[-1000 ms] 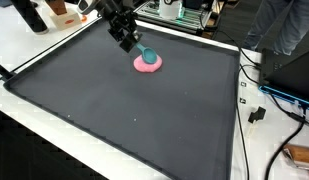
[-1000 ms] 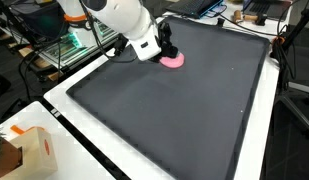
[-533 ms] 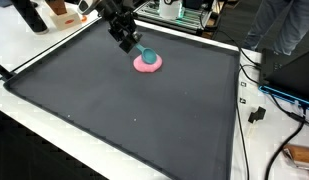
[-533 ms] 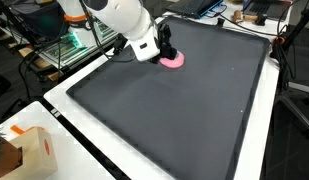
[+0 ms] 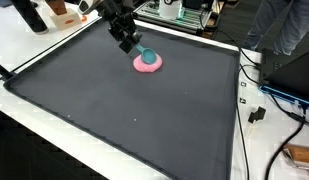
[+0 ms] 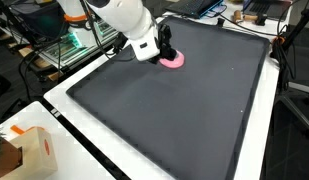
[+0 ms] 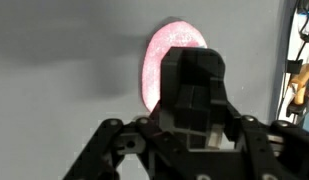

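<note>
A flat pink lump (image 5: 150,66) (image 6: 176,62) lies on the black mat (image 5: 144,125) (image 6: 184,120) near its far edge. My gripper (image 5: 139,49) (image 6: 166,55) hangs just over the lump, pointing down. In an exterior view a small teal object (image 5: 147,55) shows at the fingertips, right above the lump. In the wrist view the gripper (image 7: 191,55) appears as one dark block with the fingers about half open, covering the middle of the lump (image 7: 154,65). The teal object is hidden there.
A raised black border (image 5: 54,125) frames the mat. A cardboard box (image 6: 29,150) stands off the mat at one corner. Cables and a plug (image 5: 259,112) lie beside it, a person (image 5: 284,25) stands behind, and shelves of equipment (image 6: 54,50) sit close to the arm.
</note>
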